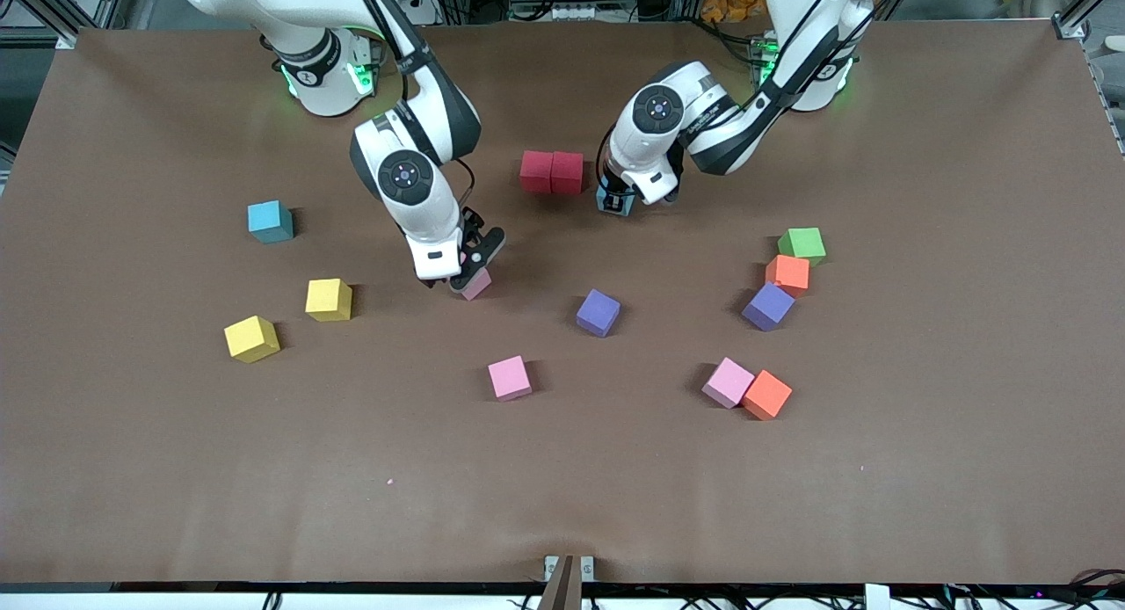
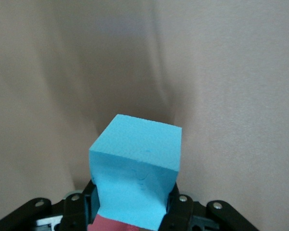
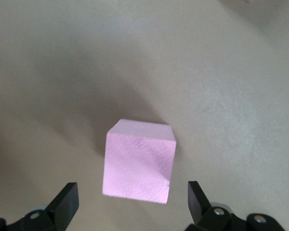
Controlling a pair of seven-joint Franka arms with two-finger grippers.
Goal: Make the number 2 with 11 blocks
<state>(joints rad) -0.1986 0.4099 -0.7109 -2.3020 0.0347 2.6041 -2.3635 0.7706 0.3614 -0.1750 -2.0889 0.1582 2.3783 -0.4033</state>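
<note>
Two red blocks (image 1: 551, 171) sit side by side on the table. My left gripper (image 1: 616, 202) is shut on a light blue block (image 2: 135, 163), held low just beside the red pair (image 2: 113, 225), toward the left arm's end. My right gripper (image 1: 475, 265) hangs open over a pink block (image 1: 477, 284). In the right wrist view that pink block (image 3: 139, 166) lies on the table between the spread fingers (image 3: 67, 202), apart from both. Loose blocks lie around: two yellow (image 1: 329, 299) (image 1: 251, 338), two purple (image 1: 598, 312) (image 1: 768, 306), two pink (image 1: 509, 378) (image 1: 728, 382), two orange (image 1: 788, 273) (image 1: 767, 394).
A green cube (image 1: 802, 244) touches the orange one at the left arm's end. A teal-blue cube (image 1: 270, 221) stands alone toward the right arm's end. The brown table (image 1: 562, 487) has open room along the edge nearest the front camera.
</note>
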